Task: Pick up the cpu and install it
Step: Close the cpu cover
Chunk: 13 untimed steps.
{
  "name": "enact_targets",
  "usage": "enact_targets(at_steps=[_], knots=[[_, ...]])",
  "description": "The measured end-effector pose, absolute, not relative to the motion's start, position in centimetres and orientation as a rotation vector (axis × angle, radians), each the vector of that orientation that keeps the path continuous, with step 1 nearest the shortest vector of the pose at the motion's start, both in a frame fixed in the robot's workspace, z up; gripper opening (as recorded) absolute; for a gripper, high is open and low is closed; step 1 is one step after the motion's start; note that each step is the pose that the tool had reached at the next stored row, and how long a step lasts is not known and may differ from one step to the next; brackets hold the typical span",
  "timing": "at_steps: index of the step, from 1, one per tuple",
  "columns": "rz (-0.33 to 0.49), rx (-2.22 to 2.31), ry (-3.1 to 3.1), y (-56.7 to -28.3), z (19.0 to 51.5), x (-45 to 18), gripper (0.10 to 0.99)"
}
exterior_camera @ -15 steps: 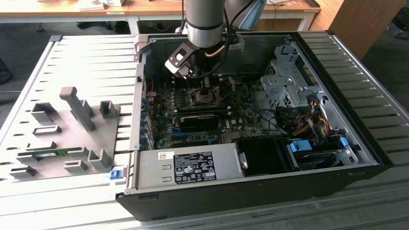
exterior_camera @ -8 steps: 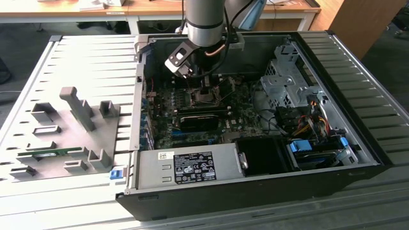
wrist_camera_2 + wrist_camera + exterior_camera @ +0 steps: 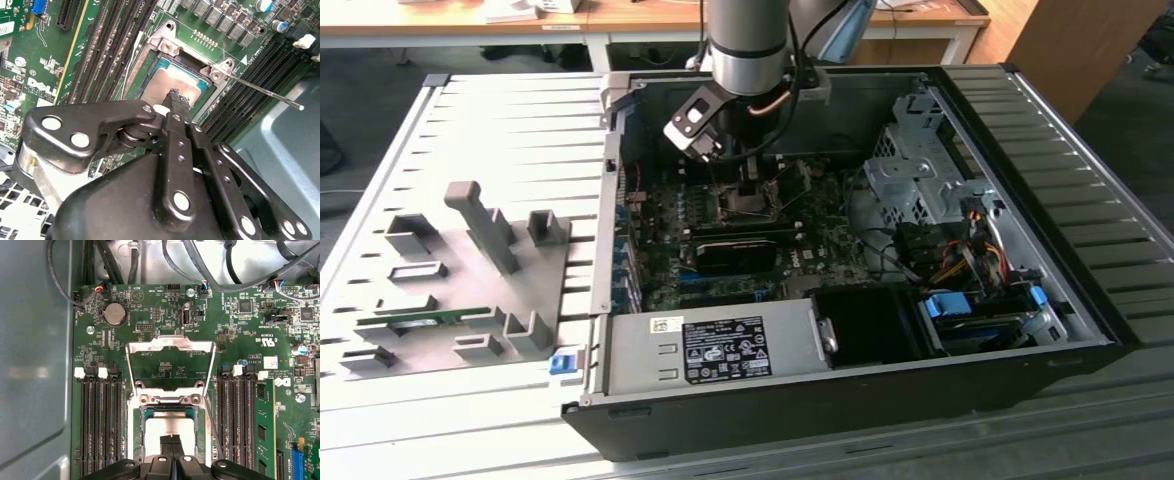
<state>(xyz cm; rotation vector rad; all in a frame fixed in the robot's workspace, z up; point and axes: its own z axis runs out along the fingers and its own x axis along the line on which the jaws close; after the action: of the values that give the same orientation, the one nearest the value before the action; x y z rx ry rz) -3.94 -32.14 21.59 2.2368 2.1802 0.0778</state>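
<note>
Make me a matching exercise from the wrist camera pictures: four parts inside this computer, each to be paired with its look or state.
Things:
1. cpu
2. hinged metal frame
3. coin cell battery
4. memory slots

Descriptions:
A. flipped open, swung away from the cpu
B. black, in parallel rows on either side of the cpu
C. flat silvery top, directly under the shut gripper
D. round silvery disc

Pairs: 1-C, 2-A, 3-D, 4-B
</note>
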Motion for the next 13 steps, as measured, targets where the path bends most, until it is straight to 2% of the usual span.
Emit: enact_targets(at_steps=[13], knots=[[0.078, 2.238, 2.179, -32.14, 22.07, -3.94, 0.106]])
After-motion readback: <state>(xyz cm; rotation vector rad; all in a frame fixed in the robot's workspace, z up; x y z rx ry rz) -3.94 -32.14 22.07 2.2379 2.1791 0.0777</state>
